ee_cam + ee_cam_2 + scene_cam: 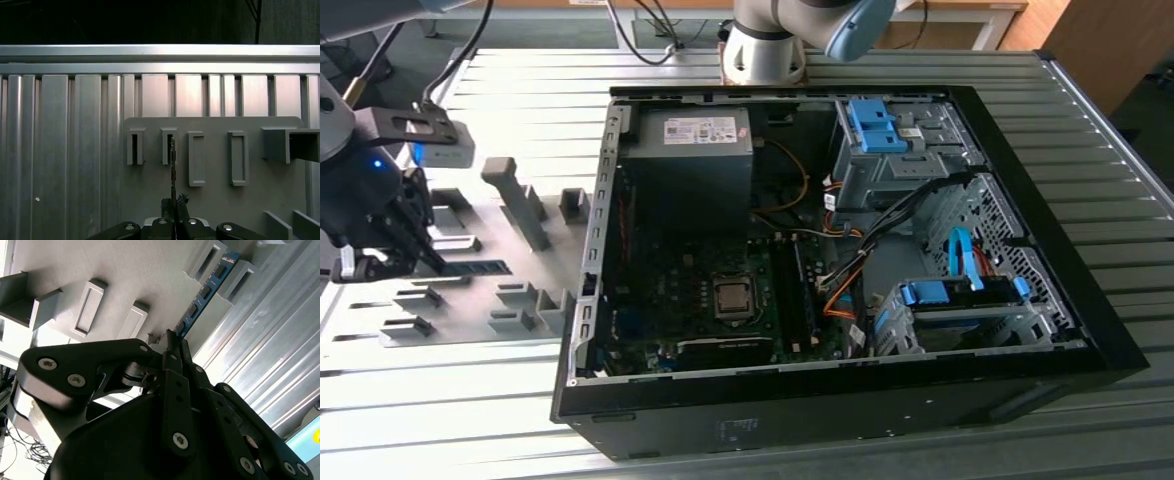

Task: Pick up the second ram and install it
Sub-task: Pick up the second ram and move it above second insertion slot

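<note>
The second ram (205,292) is a thin blue board with dark chips, and the tool (172,342) holds it by one end. In the second wrist view the fingers (176,375) are pressed together on that end, with no gap showing beside the board. The rest of the ram reaches out over the grey fixture plate (140,270). Its far end lies between two of the plate's raised rectangular holders (239,277). Whether it rests in a slot or hangs just above the plate, I cannot tell.

In the first wrist view the ram (173,170) shows edge-on as a thin dark line. It runs from the tool (175,202) to the second holder (169,146) in a row on the plate (215,200).

In the exterior view the tool (416,262) and the ram (480,266) are at the exterior view's left, over the plate (494,240). The plate lies on the ribbed metal surface (454,400).

Just beside the plate, toward the exterior view's right, an open computer case (1107,350) lies on its side on the same surface. Inside it are the motherboard (680,290) with its processor socket (732,298), a power supply (694,150) and light-blue drive clips (874,125). The arm's base (767,45) stands beyond the case.
</note>
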Robot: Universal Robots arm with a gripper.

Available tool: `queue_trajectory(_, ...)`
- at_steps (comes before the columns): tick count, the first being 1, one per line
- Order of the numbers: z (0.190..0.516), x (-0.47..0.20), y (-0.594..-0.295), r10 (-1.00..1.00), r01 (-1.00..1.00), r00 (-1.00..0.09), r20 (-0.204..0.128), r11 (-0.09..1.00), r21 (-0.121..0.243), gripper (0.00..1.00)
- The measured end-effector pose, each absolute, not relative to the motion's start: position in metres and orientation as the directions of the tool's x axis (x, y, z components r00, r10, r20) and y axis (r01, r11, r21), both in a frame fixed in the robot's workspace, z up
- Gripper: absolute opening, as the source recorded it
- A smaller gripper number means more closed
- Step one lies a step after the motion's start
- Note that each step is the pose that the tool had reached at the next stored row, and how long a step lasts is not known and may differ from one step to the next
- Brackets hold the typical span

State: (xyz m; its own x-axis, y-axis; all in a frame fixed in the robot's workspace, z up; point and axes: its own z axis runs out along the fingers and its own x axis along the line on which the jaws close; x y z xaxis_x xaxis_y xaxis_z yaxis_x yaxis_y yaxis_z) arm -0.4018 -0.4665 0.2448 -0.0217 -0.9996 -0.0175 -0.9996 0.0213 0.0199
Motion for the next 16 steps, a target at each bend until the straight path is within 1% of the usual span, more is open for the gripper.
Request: queue_trajectory(16, 0.2506, -0.4018, -0.4665, -1.0, -1.0, -0.022, -0.017, 0.021, 0.02, 0.14)
